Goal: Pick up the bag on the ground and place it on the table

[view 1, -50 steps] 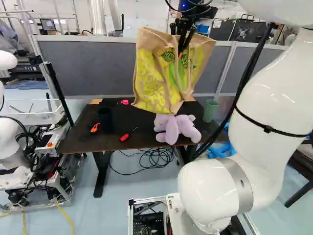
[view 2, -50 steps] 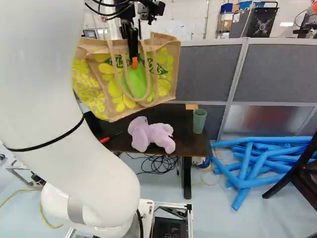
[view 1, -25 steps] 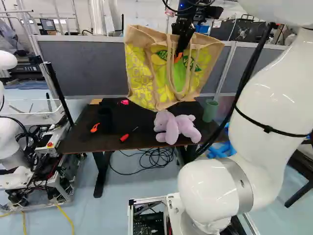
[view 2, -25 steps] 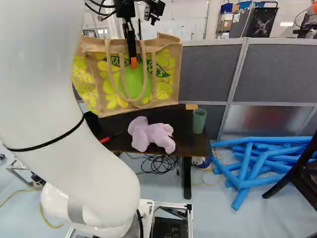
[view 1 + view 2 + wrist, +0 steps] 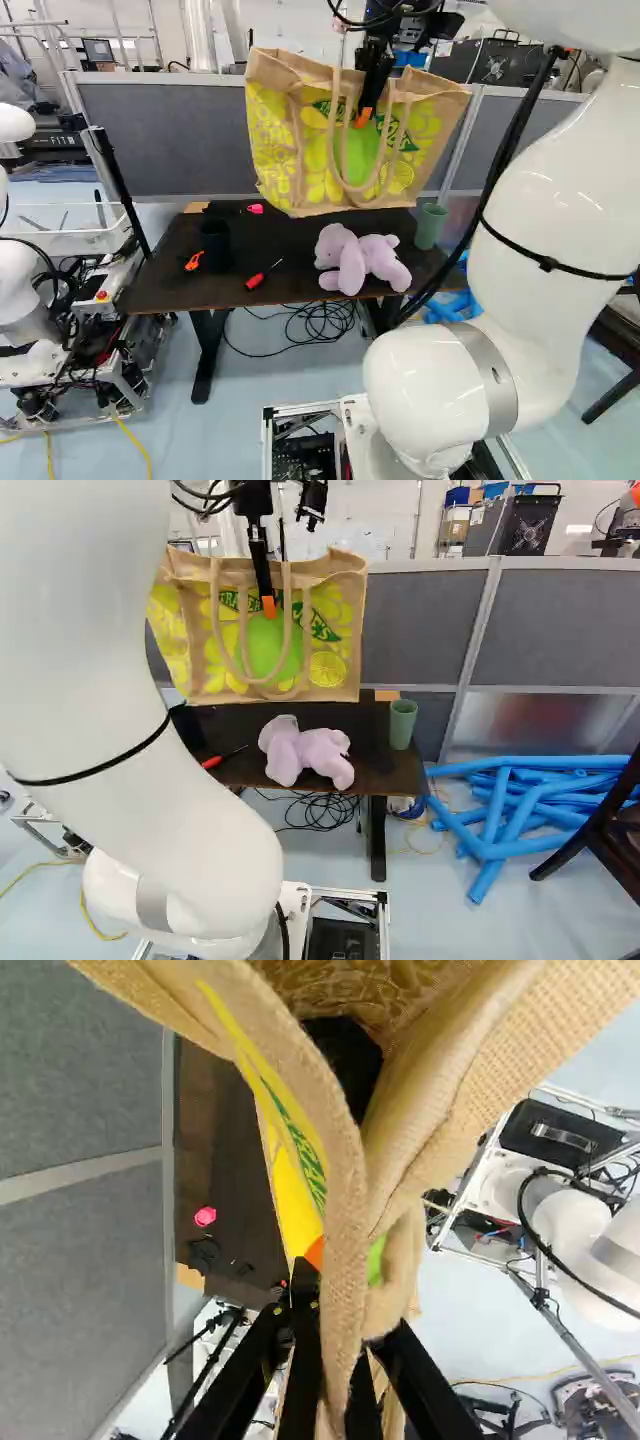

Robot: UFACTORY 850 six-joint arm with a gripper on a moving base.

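Going off the left base view, far left is another robot point(image 5: 20, 290), standing just past the end of the dark counter point(image 5: 165, 275). On that end of the counter there's a little orange thing point(image 5: 193, 262) right by a black cup point(image 5: 214, 240). Then a red screwdriver point(image 5: 255, 282) near the front edge, and a small pink thing point(image 5: 255, 209) further back.

Next up, the bag point(image 5: 285, 130), tan with yellow and green print. It's hanging upright in the air over the back part of the counter, its bottom a bit tilted. The jaws come down on it from above and are closed on the cloth by its rim, only a sliver apart with the fabric pinched between them. One orange pad point(image 5: 363, 117) shows against the printed near face, up between the straps point(image 5: 288, 620), which hang in loops. In the wrist view the bag runs right between the jaws, and its mouth spreads open ahead of them.

Below the bag, a purple plush elephant point(image 5: 365, 262) lies near the front edge, then a green cup point(image 5: 430, 226) at the right end. My white arm point(image 5: 540, 220) takes up the right side.
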